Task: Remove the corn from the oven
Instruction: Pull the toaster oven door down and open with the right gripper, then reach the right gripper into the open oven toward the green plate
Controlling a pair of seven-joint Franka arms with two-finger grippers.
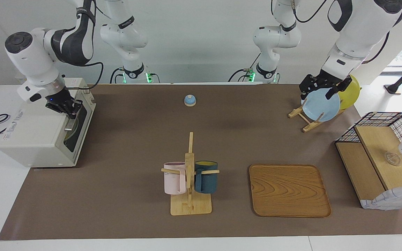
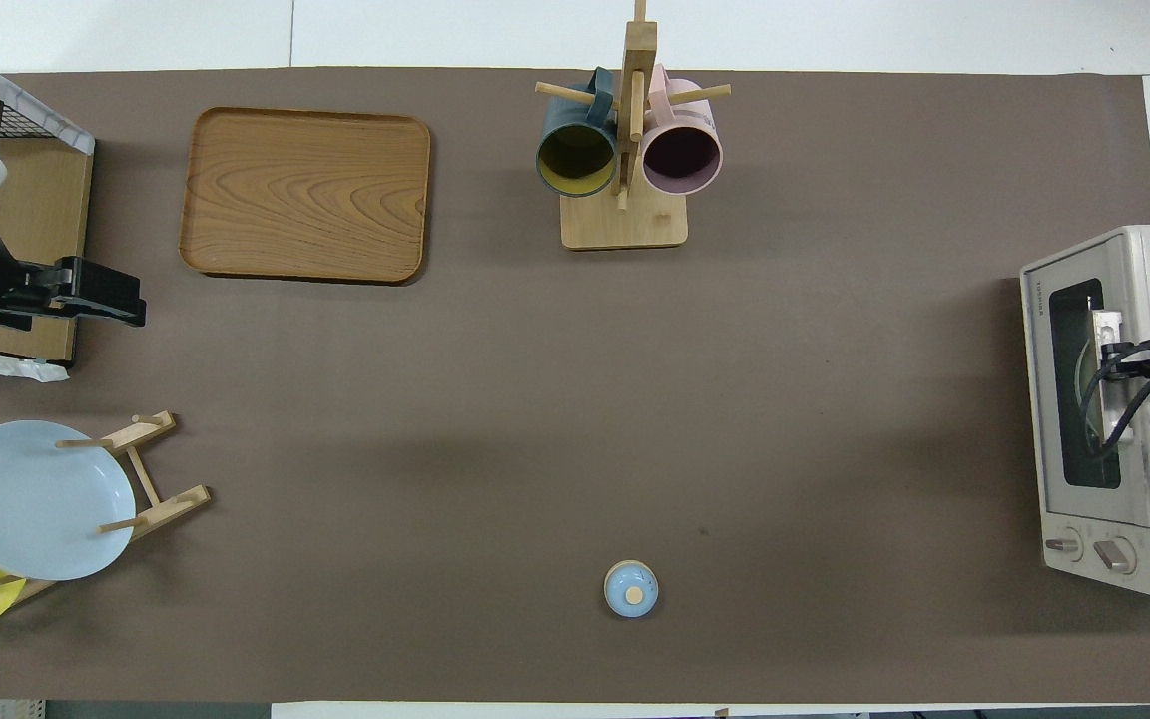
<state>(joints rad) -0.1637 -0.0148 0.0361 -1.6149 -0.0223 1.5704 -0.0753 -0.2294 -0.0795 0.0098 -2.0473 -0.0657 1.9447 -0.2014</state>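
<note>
The mug rack (image 1: 190, 181) stands by the table edge farthest from the robots. The oven (image 1: 47, 134) sits at the right arm's end, door shut, corn not visible; the right gripper (image 1: 69, 111) is at its handle, grip unclear. The left gripper (image 1: 321, 89) hovers over the blue plate (image 1: 321, 104), its fingers apart and empty.

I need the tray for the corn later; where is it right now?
The wooden tray lies flat on the brown mat, toward the left arm's end, between the mug rack and the basket shelf.
</note>
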